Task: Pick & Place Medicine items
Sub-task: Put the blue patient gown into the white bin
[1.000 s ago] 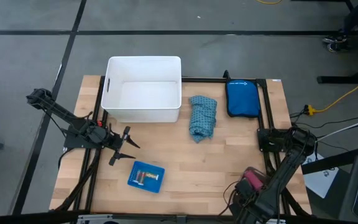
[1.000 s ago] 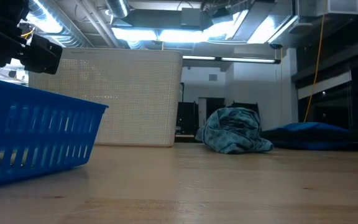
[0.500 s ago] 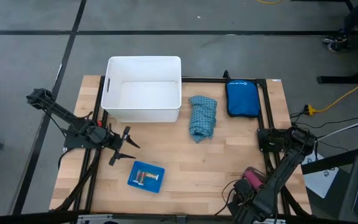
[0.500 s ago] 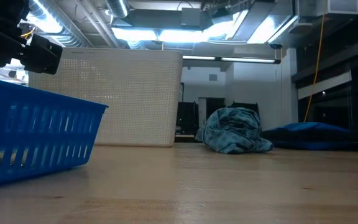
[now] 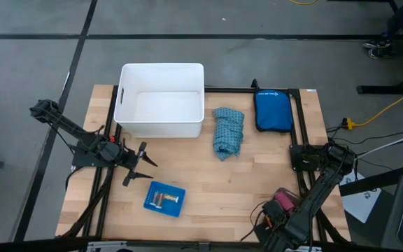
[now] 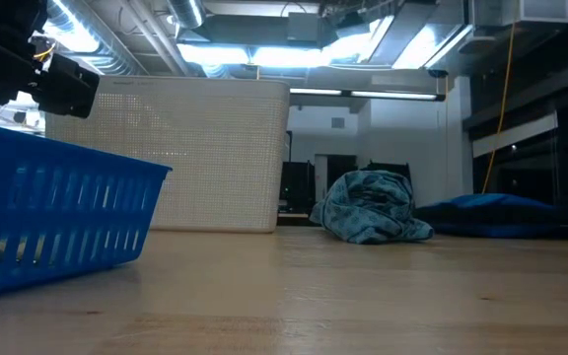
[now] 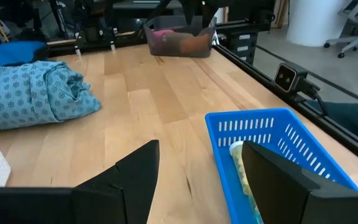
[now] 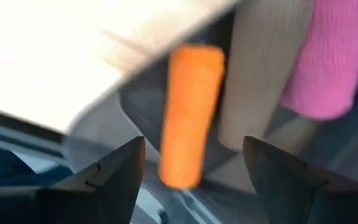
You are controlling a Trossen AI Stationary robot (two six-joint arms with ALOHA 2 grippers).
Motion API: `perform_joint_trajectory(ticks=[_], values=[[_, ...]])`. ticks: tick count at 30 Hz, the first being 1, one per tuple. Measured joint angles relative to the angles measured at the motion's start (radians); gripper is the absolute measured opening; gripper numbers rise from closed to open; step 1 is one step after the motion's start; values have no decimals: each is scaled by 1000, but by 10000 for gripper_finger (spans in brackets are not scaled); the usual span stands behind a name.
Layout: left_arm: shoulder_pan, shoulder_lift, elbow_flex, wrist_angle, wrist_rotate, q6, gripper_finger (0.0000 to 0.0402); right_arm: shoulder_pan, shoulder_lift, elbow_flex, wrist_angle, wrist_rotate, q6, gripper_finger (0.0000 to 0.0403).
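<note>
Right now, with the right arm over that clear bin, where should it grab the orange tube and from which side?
Grip the orange tube across its middle, coming straight down from where the right gripper hangs. The tube lies lengthwise between the open fingers, so they can close on its long sides. A tan roll and a pink block lie beside it, so probably keep to the tube's midsection.

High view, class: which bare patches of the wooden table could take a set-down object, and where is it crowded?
Bare wood lies between the blue basket and the teal cloth, and below the blue pouch. The back edge is crowded: white bin, cloth and pouch. The left pincer hovers above the basket, and the small clear container fills the near right corner.
</note>
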Motion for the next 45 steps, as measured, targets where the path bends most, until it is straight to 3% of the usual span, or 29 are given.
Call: perform_joint_trajectory(ticks=[8, 16, 19, 24, 26, 34, 38, 45], values=[[0, 0, 0, 46, 11, -1, 226, -21, -1, 0, 2, 119, 7, 250], [0, 0, 0, 47, 18, -4, 226, -73, -40, 0, 19, 425, -24, 251], [0, 0, 0, 47, 18, -4, 226, -106, -59, 1, 54, 413, -93, 250], [0, 0, 0, 44, 20, -3, 226, -133, -69, 1, 67, 248, -149, 246], [0, 0, 0, 38, 20, -3, 226, -133, -69, 1, 67, 232, -155, 244], [0, 0, 0, 39, 18, 0, 226, -158, -69, 1, 78, 471, -229, 244], [0, 0, 0, 40, 16, 10, 226, -208, -70, 1, 79, 507, -299, 240], [0, 0, 0, 39, 16, 10, 226, -305, -71, 1, 82, 542, -509, 167]])
